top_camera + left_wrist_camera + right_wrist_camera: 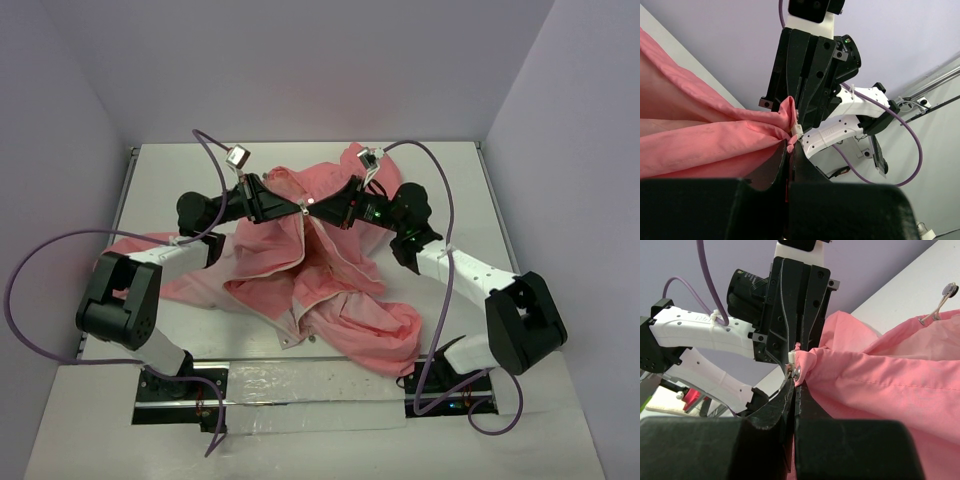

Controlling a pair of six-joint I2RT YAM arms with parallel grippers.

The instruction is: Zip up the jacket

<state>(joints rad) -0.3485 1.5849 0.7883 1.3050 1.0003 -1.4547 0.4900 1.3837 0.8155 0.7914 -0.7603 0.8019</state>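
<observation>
**Pink jacket pinched at the zipper, both hands tip to tip**

Pink fabric is bunched and lifted at one spot, and that's where all the action is. The jacket (335, 300) sprawls across the middle of the surface (450, 170), its long axis running roughly from the far side toward the arms, with one sleeve flung out to the left. The front lies open and facing up, and the gap widens toward the near edge. A small white zipper part (797, 129) shows right at the bunch.

The left hand (298, 209) is pressed together on a fold of the jacket there. The right hand (316, 205) meets it nose to nose, clamped on the same gather.

My read: this is the lining-up step, bringing the two front edges together. Next, one hand needs to anchor the cloth while the other finds the slider and draws it along the teeth, keeping the fabric taut.
</observation>
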